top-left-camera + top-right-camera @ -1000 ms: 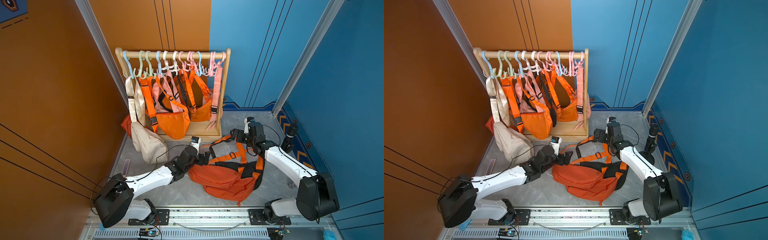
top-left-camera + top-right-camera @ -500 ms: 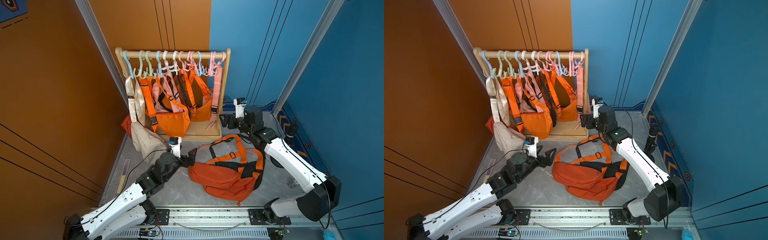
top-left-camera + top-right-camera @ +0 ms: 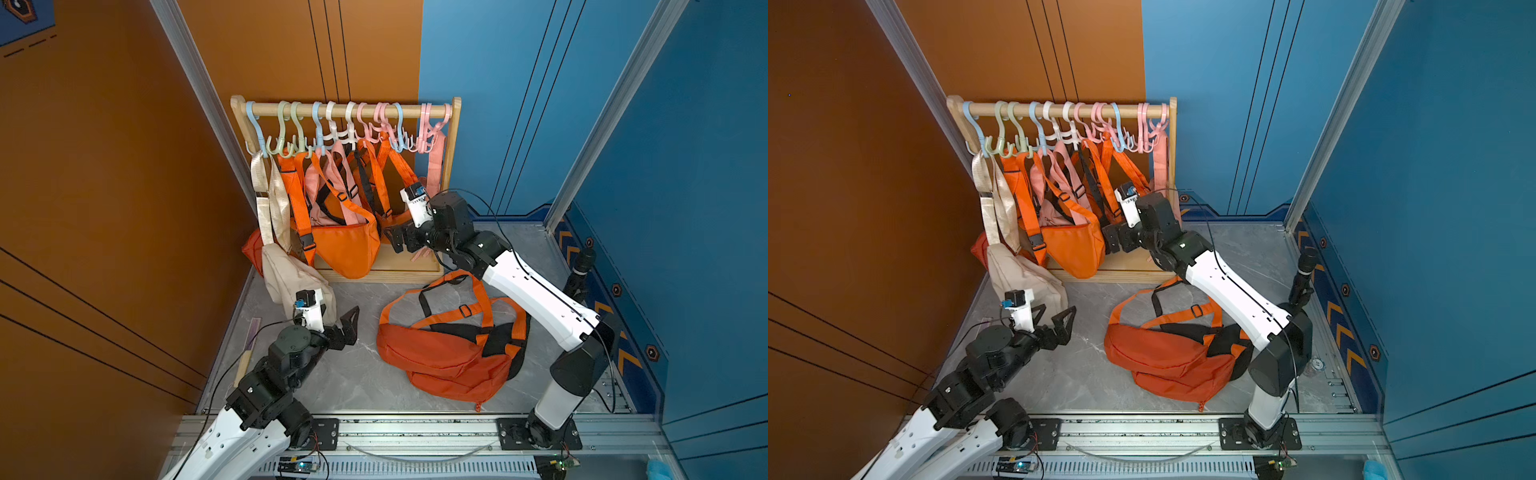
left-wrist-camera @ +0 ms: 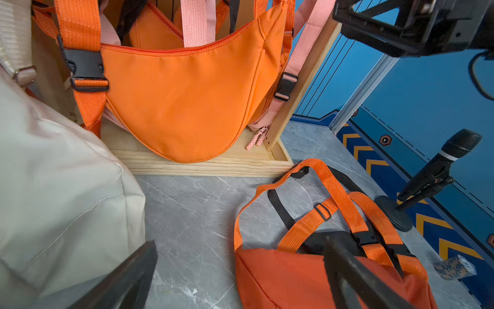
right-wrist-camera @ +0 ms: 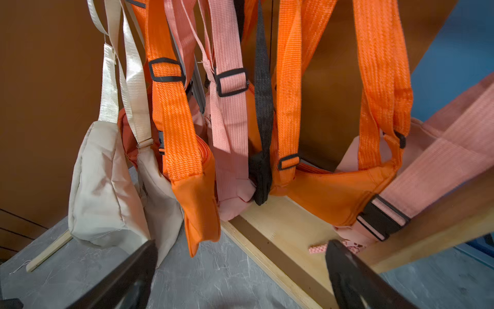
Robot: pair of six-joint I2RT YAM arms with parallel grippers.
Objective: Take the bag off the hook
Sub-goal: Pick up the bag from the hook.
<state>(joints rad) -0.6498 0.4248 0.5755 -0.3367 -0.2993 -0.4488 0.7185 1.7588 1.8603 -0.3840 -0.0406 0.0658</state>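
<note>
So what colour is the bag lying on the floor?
The bag is orange with some black; clearest in a top view.

We see a bare, pale wooden rack [image 3: 386, 274]; on it, glossy plastic hooks [image 3: 424, 124] and matt cloth bags [image 4: 181, 101] with ribbed woven straps [image 5: 173, 112] and black plastic buckles [image 4: 85, 67]. In front of the rack, the floor [image 4: 200, 214] looks like smooth grey marble.

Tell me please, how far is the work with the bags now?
Done: one orange bag lies on the floor, off the rack. In hand: nothing; the right claw, open, faces the hanging bags; the left claw is open and empty over the floor. Left: several bags hang on the hooks.
</note>
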